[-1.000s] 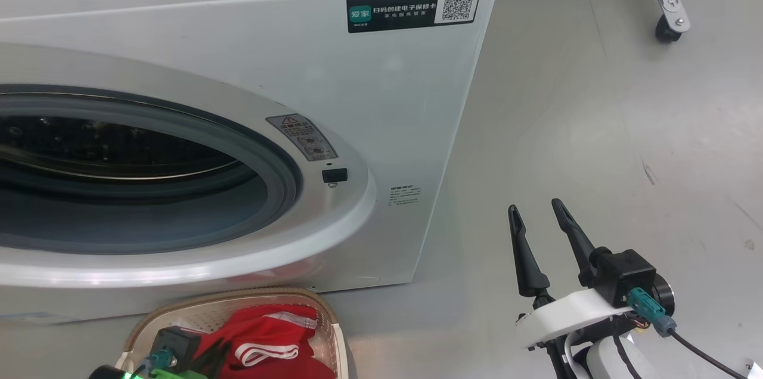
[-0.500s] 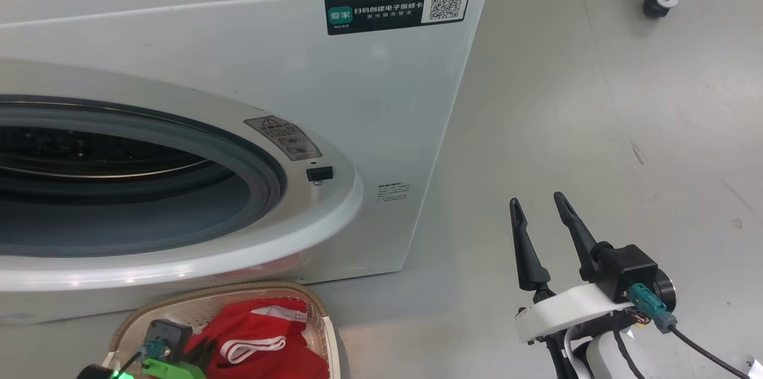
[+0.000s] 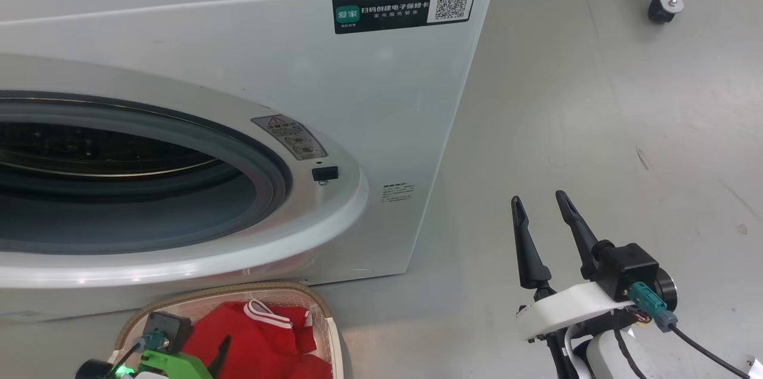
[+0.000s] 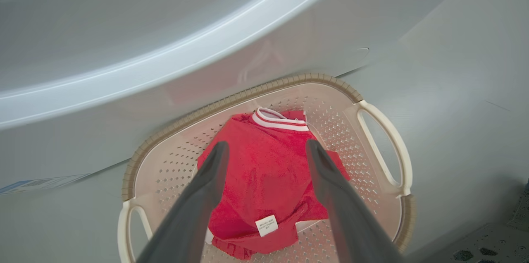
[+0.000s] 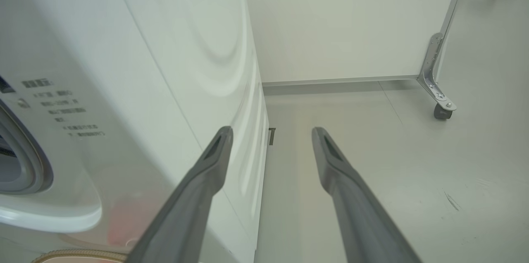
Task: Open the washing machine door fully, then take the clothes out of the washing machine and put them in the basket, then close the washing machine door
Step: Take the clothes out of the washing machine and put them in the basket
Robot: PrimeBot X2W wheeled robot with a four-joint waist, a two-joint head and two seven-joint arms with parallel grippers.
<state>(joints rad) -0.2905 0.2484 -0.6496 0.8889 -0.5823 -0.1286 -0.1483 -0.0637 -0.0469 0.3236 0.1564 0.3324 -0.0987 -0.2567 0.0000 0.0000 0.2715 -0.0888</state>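
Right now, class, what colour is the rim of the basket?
Brown, woven-looking; the basket rim shows best in the left wrist view.

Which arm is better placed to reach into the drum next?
Likely left: the left gripper hangs open over the basket, just below the drum opening; the right gripper is beside the washing machine.

Head view: washing machine (image 3: 381, 99) cut off at top & left edges, so its drum opening (image 3: 119, 188) shows only in part and the inside is too dark to tell; small grey print (image 3: 398, 192) near the front's right edge is too tiny to read. Basket (image 3: 268, 288) runs off the bottom edge, w/ part of the clothes (image 3: 256, 331) behind green & black wrist hardware (image 3: 170, 361) at lower left. Left wrist view: fingers (image 4: 202, 197) of the left gripper (image 4: 266, 145) cover two strips of the clothes, and the tag (image 4: 266, 225) print is illegible.
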